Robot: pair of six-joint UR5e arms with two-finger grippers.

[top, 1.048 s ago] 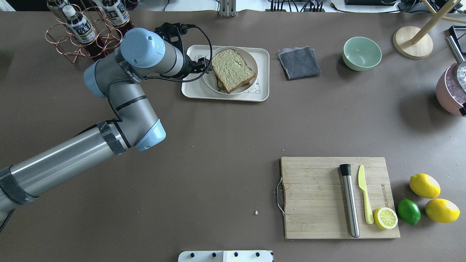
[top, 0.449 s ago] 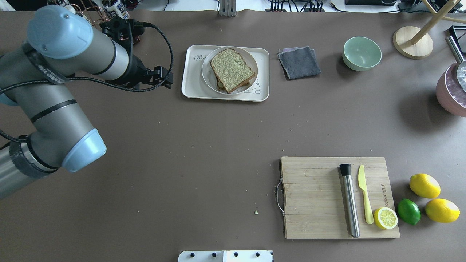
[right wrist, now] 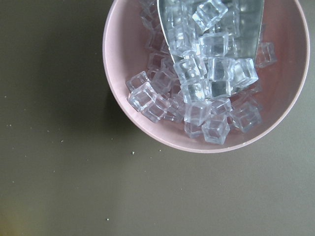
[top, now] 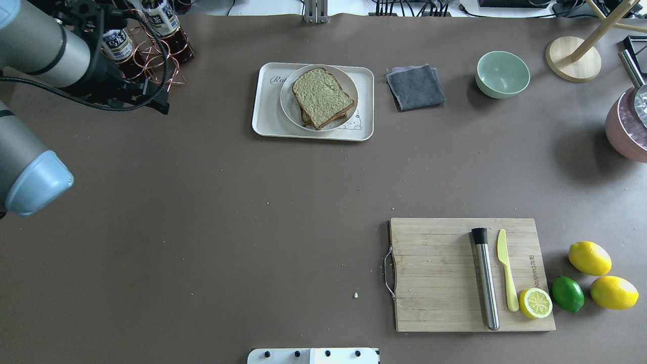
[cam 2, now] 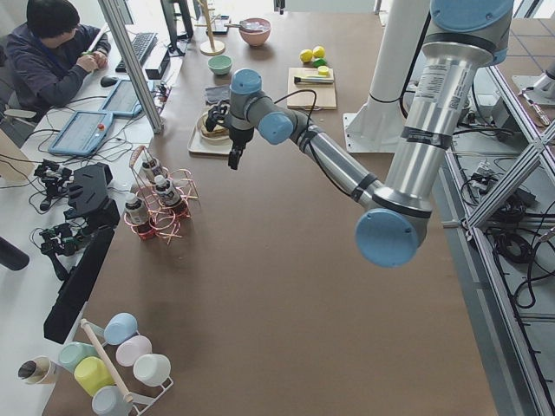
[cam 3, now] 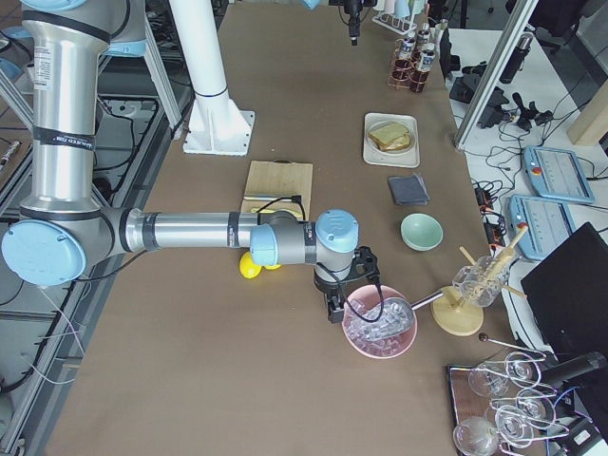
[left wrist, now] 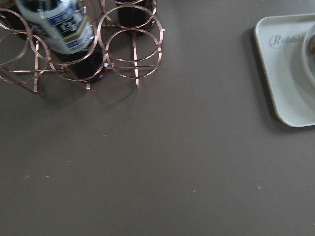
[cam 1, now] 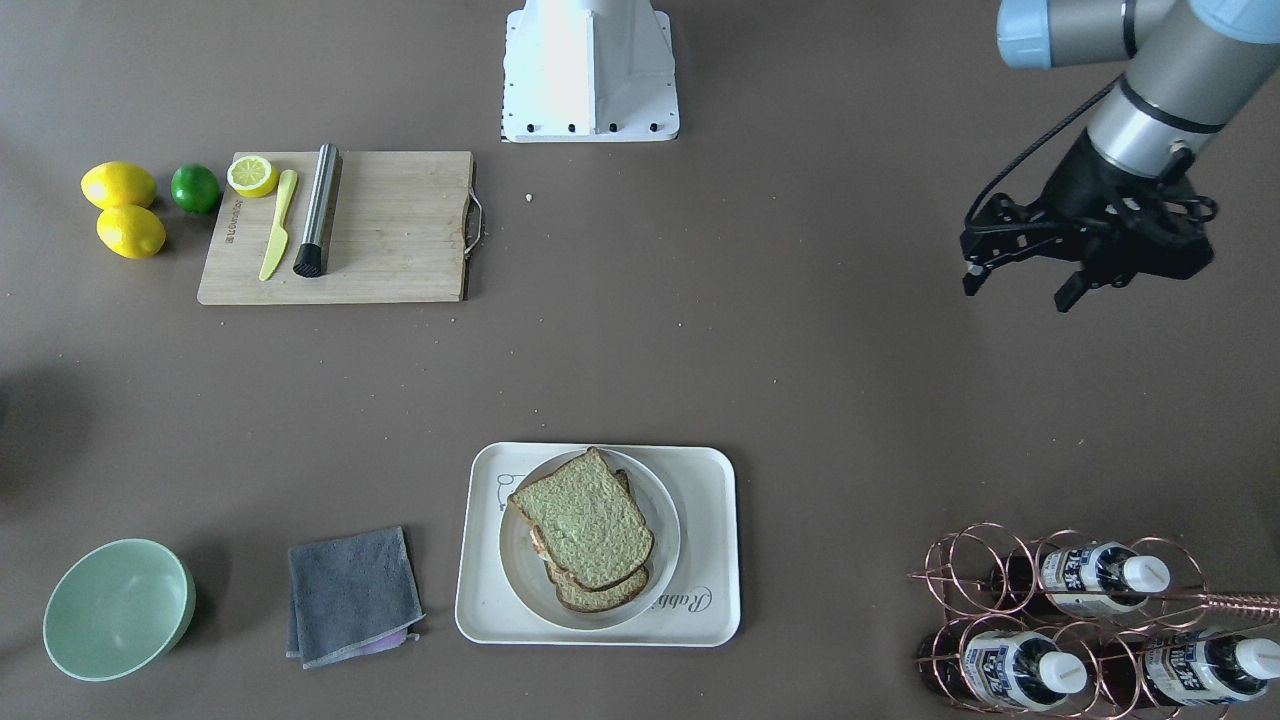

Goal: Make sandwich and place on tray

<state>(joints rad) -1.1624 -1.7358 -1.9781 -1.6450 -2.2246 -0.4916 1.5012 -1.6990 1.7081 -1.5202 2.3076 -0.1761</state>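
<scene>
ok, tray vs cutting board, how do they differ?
The tray is cream with rounded corners; the cutting board is bare wood with a metal handle at one end. The tray carries a white plate holding the sandwich; the cutting board carries a steel rod, a yellow knife and a lemon half. The tray sits far across the table, the cutting board nearer the robot. Both are rectangular and lie flat.

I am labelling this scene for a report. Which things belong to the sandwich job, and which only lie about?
Job: sandwich, white plate under it, tray, left claw (open, empty).

Lying about: cutting board, lemons, lime, green bowl, grey cloth, bottle rack, bowl of ice.
</scene>
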